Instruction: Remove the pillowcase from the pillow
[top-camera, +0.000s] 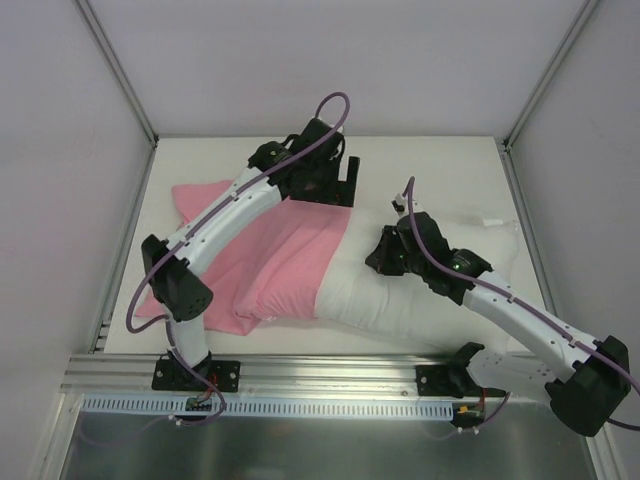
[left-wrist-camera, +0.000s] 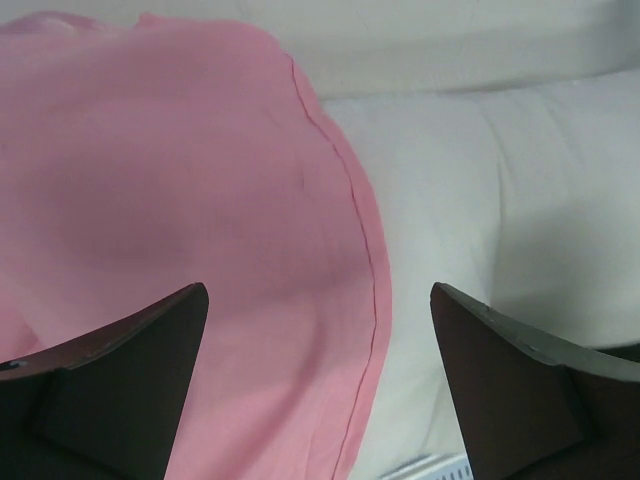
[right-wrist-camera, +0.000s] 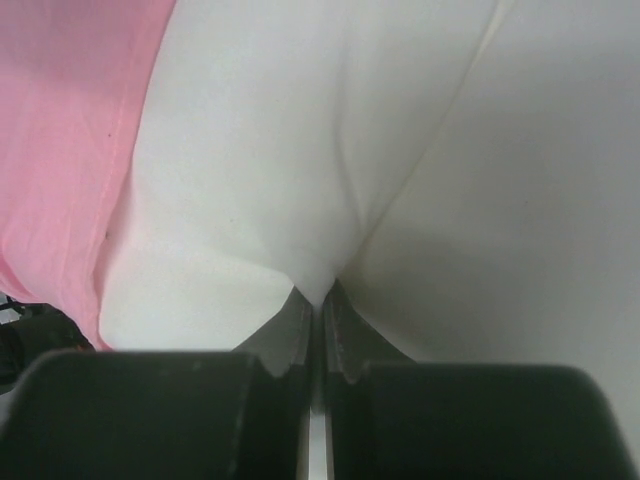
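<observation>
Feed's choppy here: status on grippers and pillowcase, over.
Left gripper open above the pillowcase, holding nothing. Right gripper shut, pinching the bare pillow. Pillowcase covers only the pillow's left part. Nothing in the way.

1. The overhead view is bright and even, lit from above. The white table (top-camera: 430, 170) shows no glare, and the left arm (top-camera: 225, 220) throws only a faint, soft shadow on the pillowcase (top-camera: 285, 260).
2. The left wrist view is softly focused. The left gripper (left-wrist-camera: 318, 290) is a dark, blurred silhouette, and a gentle shadow lies in a crease of the pillow (left-wrist-camera: 500, 200).
3. The right wrist view is dimmer. The right gripper (right-wrist-camera: 315, 298) is nearly black and out of focus, and shadow gathers in the white fold at its tips.
</observation>
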